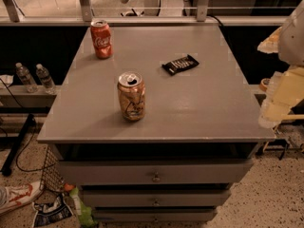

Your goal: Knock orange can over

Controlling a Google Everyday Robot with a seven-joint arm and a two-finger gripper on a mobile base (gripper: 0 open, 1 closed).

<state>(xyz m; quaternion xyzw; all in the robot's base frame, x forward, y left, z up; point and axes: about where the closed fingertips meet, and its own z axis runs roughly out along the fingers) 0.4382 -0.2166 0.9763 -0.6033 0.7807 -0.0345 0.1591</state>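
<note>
Orange can (131,96): upright on table (204,108), front-left of centre; not yet toppled.
Neighbours: red can (101,38) far left, dark wrapper (180,64) behind-right; both apart, likely distractors.
End effector (278,101): beyond table's right edge, well apart from the can; degree of opening cannot be told.

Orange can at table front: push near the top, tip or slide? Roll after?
Likely tips easily: the orange can stands upright, tall on a narrow base. Its top looks opened, so it may be light. Once down it would probably roll on the flat table. The gripper is at the view's right, apart from the can.
</note>
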